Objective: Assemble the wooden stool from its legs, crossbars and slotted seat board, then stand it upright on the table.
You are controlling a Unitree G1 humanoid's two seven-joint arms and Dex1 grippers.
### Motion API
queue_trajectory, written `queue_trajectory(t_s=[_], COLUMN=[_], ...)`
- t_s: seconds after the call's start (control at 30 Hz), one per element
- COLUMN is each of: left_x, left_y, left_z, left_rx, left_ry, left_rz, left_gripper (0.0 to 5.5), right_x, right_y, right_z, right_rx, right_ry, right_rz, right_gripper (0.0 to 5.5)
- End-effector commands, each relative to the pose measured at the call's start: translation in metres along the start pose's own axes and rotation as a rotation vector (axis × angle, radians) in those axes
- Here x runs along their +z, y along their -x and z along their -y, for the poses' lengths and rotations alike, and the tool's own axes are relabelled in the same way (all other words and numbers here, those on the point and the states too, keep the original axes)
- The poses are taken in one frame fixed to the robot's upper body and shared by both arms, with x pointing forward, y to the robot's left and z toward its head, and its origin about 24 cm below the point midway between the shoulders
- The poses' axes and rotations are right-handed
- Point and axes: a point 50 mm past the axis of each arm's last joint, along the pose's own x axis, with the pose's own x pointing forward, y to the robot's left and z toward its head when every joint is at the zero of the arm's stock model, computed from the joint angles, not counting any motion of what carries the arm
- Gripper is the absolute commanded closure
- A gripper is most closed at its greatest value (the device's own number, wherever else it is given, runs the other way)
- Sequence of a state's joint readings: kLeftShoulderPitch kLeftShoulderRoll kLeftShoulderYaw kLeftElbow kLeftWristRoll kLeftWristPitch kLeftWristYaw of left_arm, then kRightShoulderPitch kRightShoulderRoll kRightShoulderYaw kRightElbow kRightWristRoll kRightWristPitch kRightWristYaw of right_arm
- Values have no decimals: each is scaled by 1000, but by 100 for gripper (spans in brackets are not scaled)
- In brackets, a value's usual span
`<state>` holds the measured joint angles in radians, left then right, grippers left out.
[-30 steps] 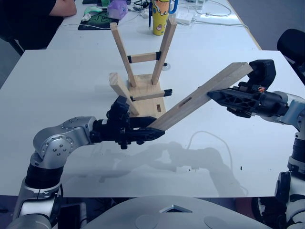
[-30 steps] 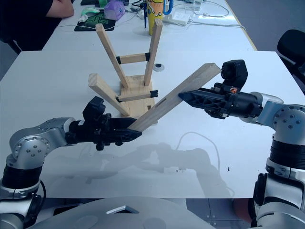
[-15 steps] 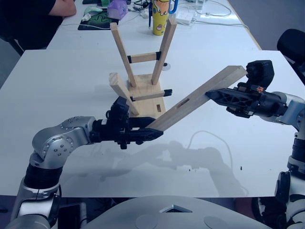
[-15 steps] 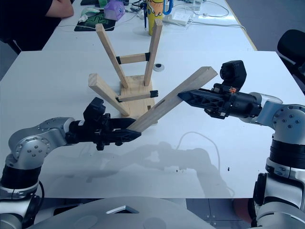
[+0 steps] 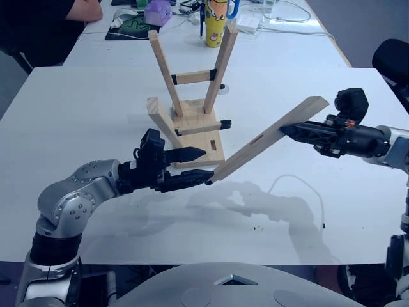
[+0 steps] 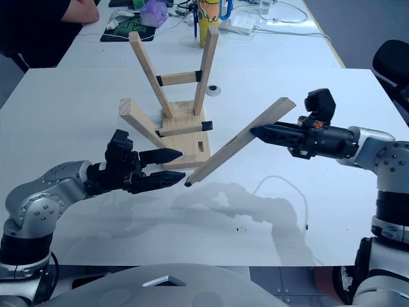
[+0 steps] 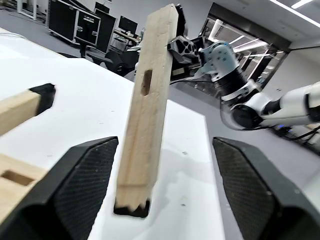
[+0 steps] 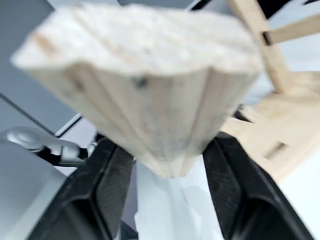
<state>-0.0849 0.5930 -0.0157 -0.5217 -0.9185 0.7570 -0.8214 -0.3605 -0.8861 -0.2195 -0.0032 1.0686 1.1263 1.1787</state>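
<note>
Now that the left gripper (image 5: pixel 203 166) has let go, you'll see its fingers apart just in front of the half-built stool (image 5: pixel 192 118), the leg's lower end just beyond their tips, untouched. The right gripper (image 5: pixel 289 130), to the stool's right, is clamped on the leg's upper end and carries it alone. The lower end may rest on the table (image 5: pixel 96 96); hard to tell. Regrasp or slotting looks next.

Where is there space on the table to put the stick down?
Bare table lies to the left of the half-built stool, and along the near edge in front of the tilted leg. The middle, round the stool, is crowded.
</note>
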Motion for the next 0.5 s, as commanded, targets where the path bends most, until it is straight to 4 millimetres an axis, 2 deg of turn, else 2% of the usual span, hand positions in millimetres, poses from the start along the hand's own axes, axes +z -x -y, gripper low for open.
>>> queue_trajectory(t_s=[0.03, 0.07, 0.23, 0.5], left_x=[-18, -25, -58, -77], left_y=[-9, -13, -27, -56], left_z=[-10, -11, -22, -38], left_rx=[163, 180, 315, 495], left_ry=[-193, -191, -213, -420], left_rz=[-103, -111, -169, -265], left_gripper=[201, 201, 275, 400], right_x=[11, 14, 22, 22], right_y=[21, 24, 35, 42], right_z=[2, 3, 11, 17], right_rx=[-75, -92, -160, -191], right_ry=[43, 53, 99, 117], right_rz=[0, -5, -31, -49], right_gripper=[342, 342, 342, 342])
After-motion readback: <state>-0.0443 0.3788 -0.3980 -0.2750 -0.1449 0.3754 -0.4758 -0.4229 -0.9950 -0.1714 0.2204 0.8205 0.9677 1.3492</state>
